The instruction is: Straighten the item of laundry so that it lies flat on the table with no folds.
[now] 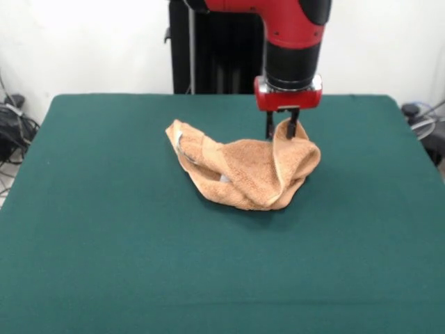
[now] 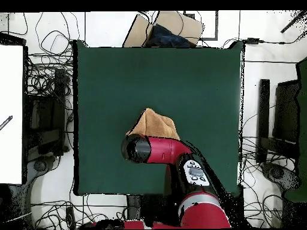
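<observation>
**Front view: towel bunched mid-table, gripper at its raised edge**

Front view, left to right: the green table [image 1: 104, 243] lies bare on its left part. Toward the middle sits the towel [image 1: 243, 170], crumpled into a heap with several folds. Its left end shows a woven stripe band and a small white tag; its right end stands up in a tall fold. The gripper [image 1: 281, 129] comes down from the red and black arm [image 1: 292, 42] right at that raised fold, and its two dark fingers [image 1: 294, 122] stand apart with the towel's upper edge between them, not clamped on the cloth.

From overhead, the arm [image 2: 159, 150] covers the near side of the towel [image 2: 154, 124], which lies around the table's [image 2: 108, 78] middle, slightly toward the robot. The gripper itself is hidden under the arm there.
</observation>
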Tool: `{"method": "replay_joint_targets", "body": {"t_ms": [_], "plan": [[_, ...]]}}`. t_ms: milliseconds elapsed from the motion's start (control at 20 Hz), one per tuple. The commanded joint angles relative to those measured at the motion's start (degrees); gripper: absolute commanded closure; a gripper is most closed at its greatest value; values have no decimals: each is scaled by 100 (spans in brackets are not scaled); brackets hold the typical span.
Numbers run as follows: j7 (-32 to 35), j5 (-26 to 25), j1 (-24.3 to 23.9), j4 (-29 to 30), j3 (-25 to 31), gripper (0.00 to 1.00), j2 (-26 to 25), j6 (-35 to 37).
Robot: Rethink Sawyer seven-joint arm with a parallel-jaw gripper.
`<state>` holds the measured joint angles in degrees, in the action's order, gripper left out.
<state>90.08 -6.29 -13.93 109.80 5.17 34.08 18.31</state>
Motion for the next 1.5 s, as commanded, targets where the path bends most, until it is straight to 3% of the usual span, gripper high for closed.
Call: {"method": "replay_joint_targets", "body": {"t_ms": [50, 950, 1000, 1500], "plan": [[556, -123, 113, -291, 384, 0, -52, -107], [552, -121, 26, -223, 475, 0, -84, -242], [546, -128, 22, -222, 480, 100, -83, -252], [594, -172, 83, -194, 416, 100, -40, -379]]}}
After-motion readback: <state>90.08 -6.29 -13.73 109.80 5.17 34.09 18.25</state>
